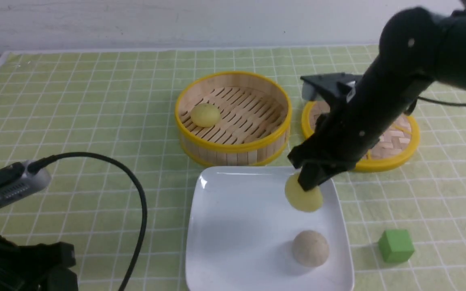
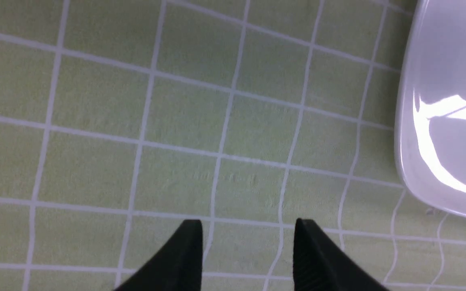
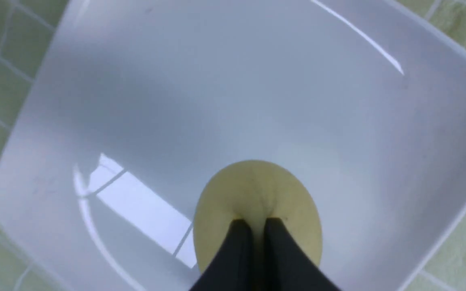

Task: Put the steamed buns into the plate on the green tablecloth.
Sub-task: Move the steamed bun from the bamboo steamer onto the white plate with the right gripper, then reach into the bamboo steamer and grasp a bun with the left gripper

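My right gripper (image 1: 310, 182) is shut on a pale-yellow steamed bun (image 1: 303, 195) and holds it over the far right part of the white square plate (image 1: 233, 218). In the right wrist view the black fingers (image 3: 239, 246) pinch the bun (image 3: 257, 194) above the plate (image 3: 233, 81). A second steamed bun (image 1: 205, 114) lies in the round bamboo basket (image 1: 233, 117). My left gripper (image 2: 249, 230) is open and empty above the green tablecloth (image 2: 176, 121), beside the plate's edge (image 2: 427, 186). The tablecloth (image 1: 75, 101) covers the table.
A grey-beige speckled ball (image 1: 310, 248) sits on the plate's near right part. The woven basket lid (image 1: 395, 145) lies right of the basket, partly behind my right arm. A small green cube (image 1: 396, 245) stands right of the plate. A black cable (image 1: 136, 194) arcs over the left side.
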Action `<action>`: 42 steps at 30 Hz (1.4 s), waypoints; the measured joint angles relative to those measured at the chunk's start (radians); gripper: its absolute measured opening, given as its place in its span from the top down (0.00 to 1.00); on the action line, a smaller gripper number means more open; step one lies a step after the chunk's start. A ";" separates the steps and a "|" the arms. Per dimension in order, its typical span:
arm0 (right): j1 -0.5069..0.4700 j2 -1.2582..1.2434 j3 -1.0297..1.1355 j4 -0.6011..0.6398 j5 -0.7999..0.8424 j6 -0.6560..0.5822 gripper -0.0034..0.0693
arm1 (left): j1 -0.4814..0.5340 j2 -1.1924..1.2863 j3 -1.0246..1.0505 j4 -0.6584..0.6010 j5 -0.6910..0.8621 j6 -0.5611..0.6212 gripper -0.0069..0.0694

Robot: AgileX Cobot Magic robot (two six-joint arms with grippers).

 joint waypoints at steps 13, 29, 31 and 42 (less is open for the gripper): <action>-0.022 0.077 -0.065 -0.059 0.113 -0.004 0.21 | 0.000 0.000 0.000 0.025 -0.049 0.000 0.47; -0.056 -0.552 0.217 -0.322 0.285 0.196 0.93 | 0.000 0.032 -0.034 0.041 -0.147 -0.002 0.66; -0.056 -0.674 0.326 -0.326 0.283 0.197 0.97 | 0.000 0.071 -0.082 0.034 -0.127 -0.005 0.80; -0.057 -1.389 0.847 -0.382 -0.121 0.189 0.97 | -0.157 0.479 -0.589 -0.112 0.020 0.100 0.91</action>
